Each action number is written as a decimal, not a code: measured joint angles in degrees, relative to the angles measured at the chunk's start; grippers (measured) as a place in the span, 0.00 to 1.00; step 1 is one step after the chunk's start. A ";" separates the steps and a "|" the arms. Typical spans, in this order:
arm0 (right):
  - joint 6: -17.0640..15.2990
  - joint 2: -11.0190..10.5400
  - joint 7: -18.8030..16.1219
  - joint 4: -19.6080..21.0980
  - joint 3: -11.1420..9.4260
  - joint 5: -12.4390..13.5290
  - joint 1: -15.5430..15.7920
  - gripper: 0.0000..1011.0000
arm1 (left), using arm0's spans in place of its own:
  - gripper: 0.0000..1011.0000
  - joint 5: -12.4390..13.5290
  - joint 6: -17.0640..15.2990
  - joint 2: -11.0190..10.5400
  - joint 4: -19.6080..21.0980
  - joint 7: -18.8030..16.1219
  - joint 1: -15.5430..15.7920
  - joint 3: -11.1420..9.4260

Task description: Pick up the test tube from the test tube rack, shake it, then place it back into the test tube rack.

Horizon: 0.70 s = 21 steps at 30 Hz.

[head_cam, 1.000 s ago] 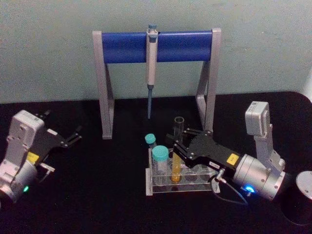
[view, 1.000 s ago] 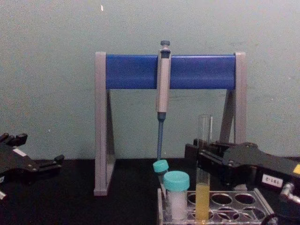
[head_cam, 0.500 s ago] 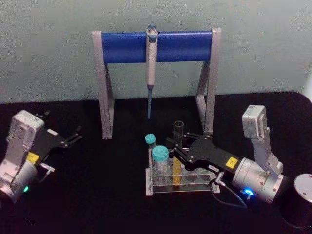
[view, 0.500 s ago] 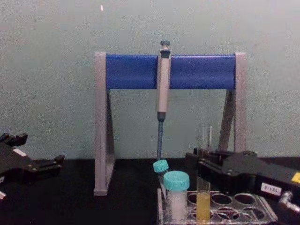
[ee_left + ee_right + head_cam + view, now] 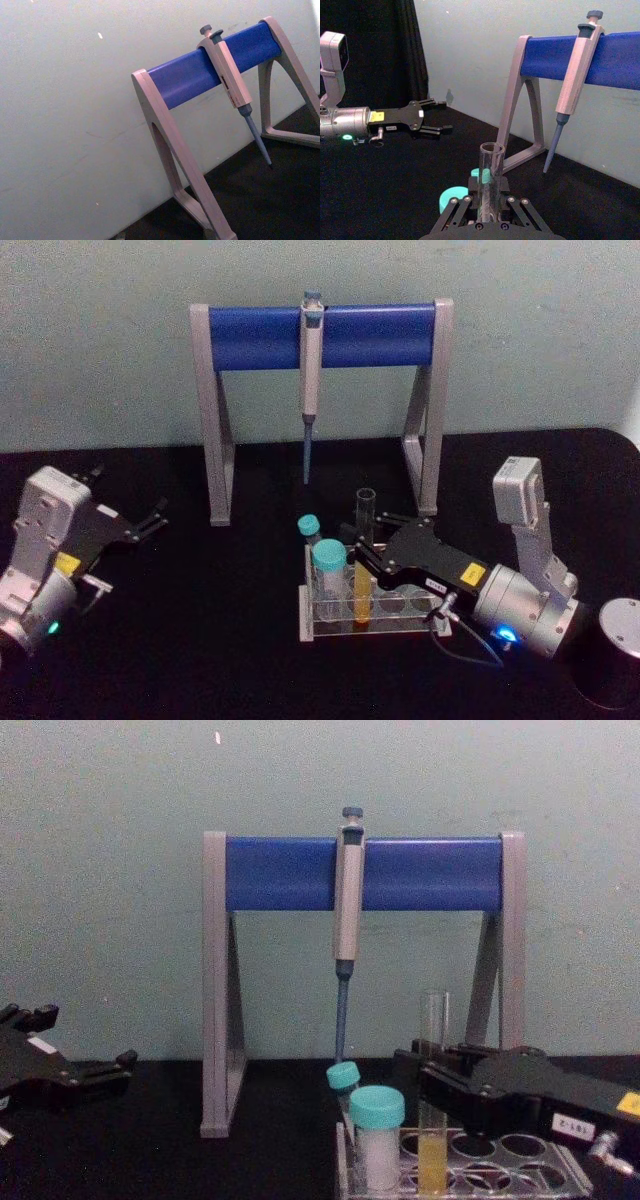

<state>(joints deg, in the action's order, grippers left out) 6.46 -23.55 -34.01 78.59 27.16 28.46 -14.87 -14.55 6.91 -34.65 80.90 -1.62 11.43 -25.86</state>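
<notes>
A black desk [image 5: 230, 640] carries the apparatus before a pale green wall. The largest item is a grey-legged stand [image 5: 214, 420] with a blue crossbar [image 5: 260, 337], from which a grey-blue pipette [image 5: 310, 380] hangs tip downward (the tip ends above the desk). In front of the stand, toward the right, sits the test tube rack [image 5: 395, 625], a low clear plastic rack with round holes in its top plate. The right gripper [image 5: 368, 552] reaches in from the right at the rack's near-left holes, its black fingers [image 5: 440, 1072] closed around the test tube [image 5: 363, 540] at mid-height. The test tube stands upright in a hole of the rack, its yellow-orange liquid at the bottom visible through the rack wall in the chest view and its open rim above the fingers in the right wrist view. Two teal-capped vials occupy the rack's left end: a larger one [image 5: 328, 570] in front and a smaller one [image 5: 308, 530] behind it. The left gripper [image 5: 150, 520] is parked at the left side of the desk, well apart from the rack, its fingers spread with nothing between them. A grey cylinder [image 5: 622, 625] shows at the right edge.
</notes>
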 joint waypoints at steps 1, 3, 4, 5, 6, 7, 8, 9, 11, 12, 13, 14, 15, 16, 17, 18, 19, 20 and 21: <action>0.00 0.00 0.00 0.00 0.00 0.00 0.00 0.24 | 0.99 0.00 0.00 0.00 0.00 0.00 0.00 0.00; -0.01 0.00 -0.01 0.01 0.00 0.00 0.00 0.24 | 0.99 0.00 0.00 0.00 0.00 0.00 0.00 0.00; -0.01 0.00 -0.02 0.01 0.00 0.01 0.00 0.23 | 0.99 0.00 0.00 0.00 0.00 0.00 0.00 0.00; -0.02 -0.01 -0.05 0.01 0.00 0.02 0.00 0.24 | 0.99 0.00 0.00 0.00 0.00 0.00 0.00 0.00; -0.02 -0.01 -0.06 0.02 0.00 0.03 0.00 0.24 | 0.99 0.01 0.00 0.00 0.00 0.00 0.00 0.00; -0.03 -0.01 -0.10 0.03 0.00 0.04 0.00 0.24 | 0.99 0.00 0.00 0.00 0.00 0.01 0.00 0.00; -0.04 -0.02 -0.10 0.03 0.00 0.04 0.00 0.24 | 0.99 0.00 0.00 0.00 0.00 0.00 0.00 0.00; -0.04 -0.03 -0.12 0.03 0.00 0.05 0.00 0.24 | 0.99 0.00 0.00 0.00 0.00 0.00 0.00 0.00; -0.17 -0.05 -0.15 0.02 0.01 -0.04 0.01 0.24 | 0.99 0.00 0.00 0.00 0.00 0.00 0.00 0.00; -0.17 -0.06 -0.17 0.02 0.01 -0.03 0.01 0.27 | 0.99 0.01 0.00 0.00 0.00 0.00 0.00 0.00; -0.17 -0.06 -0.19 0.02 0.01 -0.02 0.00 0.29 | 0.99 0.00 0.00 0.00 0.00 0.00 0.00 0.00; -0.17 -0.06 -0.19 0.02 0.01 -0.02 0.00 0.30 | 0.99 0.00 0.00 0.00 0.00 0.00 0.00 0.00; -0.17 -0.07 -0.21 0.02 0.01 -0.01 0.00 0.36 | 0.99 0.00 0.00 0.00 0.00 0.00 0.00 0.00; -0.18 -0.07 -0.22 0.02 0.01 0.00 0.00 0.38 | 0.99 0.00 0.00 0.00 0.00 0.00 0.00 0.00; -0.18 -0.08 -0.24 0.02 0.01 0.02 0.00 0.42 | 0.99 0.00 0.00 0.00 0.00 0.00 0.00 0.00; -0.17 -0.08 -0.24 0.03 0.01 0.02 -0.01 0.46 | 0.99 0.00 0.00 0.00 0.00 0.00 0.00 0.00; -0.17 -0.08 -0.25 0.03 0.01 0.03 -0.01 0.48 | 0.99 0.01 0.00 0.00 0.00 0.00 0.00 0.00; -0.17 -0.09 -0.26 0.03 0.01 0.04 -0.01 0.50 | 0.99 0.00 0.00 0.00 0.00 0.00 0.00 0.00; -0.18 -0.09 -0.27 0.03 0.01 0.06 -0.01 0.55 | 0.99 0.00 0.00 0.00 0.00 0.01 0.00 0.00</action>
<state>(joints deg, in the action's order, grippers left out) 6.29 -23.64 -34.28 78.62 27.16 28.52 -14.87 -14.55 6.90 -34.65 80.90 -1.62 11.43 -25.86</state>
